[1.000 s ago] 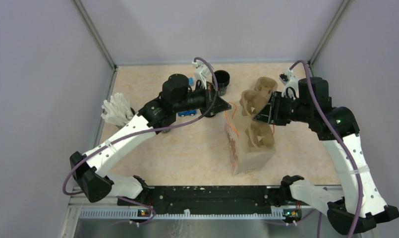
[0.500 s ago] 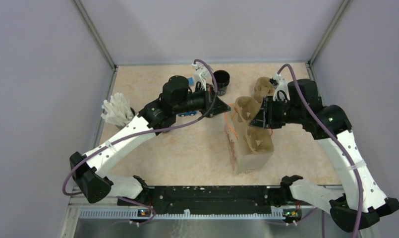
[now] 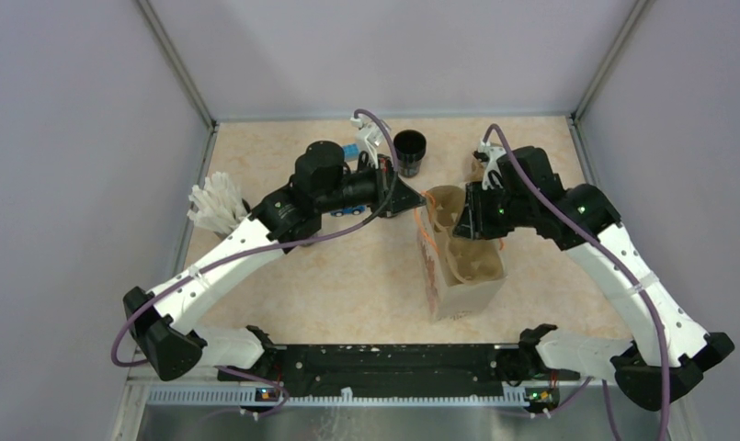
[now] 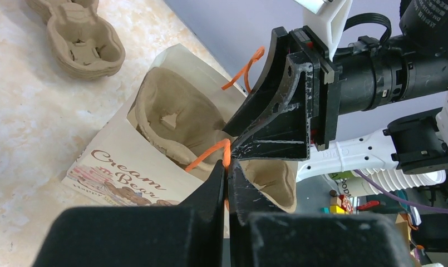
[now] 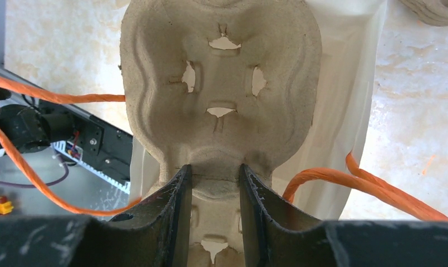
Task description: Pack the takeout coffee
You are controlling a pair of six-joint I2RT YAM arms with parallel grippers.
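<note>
A cream paper bag (image 3: 458, 296) is standing upright on the beige speckled table (image 3: 347, 285), closest to the arm bases and a little right of centre. Its printed side is facing left.

The right gripper (image 5: 214, 169) is reaching over the bag's open top. Its two black fingers are clamping the narrow waist of a brown pulp cup carrier (image 5: 221, 72). The carrier is sitting partly inside the bag, with one end sticking out above the top edge.

On the bag's left side, the left gripper (image 4: 227, 172) is pinching one orange handle (image 4: 210, 153) of twisted cord. Its jaws are fully closed on the cord.

Just left of that gripper, a small blue toy car (image 3: 347, 209) is peeking out from under the left arm. Near the left wall, a bunch of white utensils (image 3: 214, 204) is standing up.

Farther back, the takeout coffee cup (image 3: 409, 152) is standing upright on the table. It is black and open-topped, outside the bag and just beyond the left gripper. A stack of carriers (image 4: 82, 41) is lying beyond the bag on the right.
</note>
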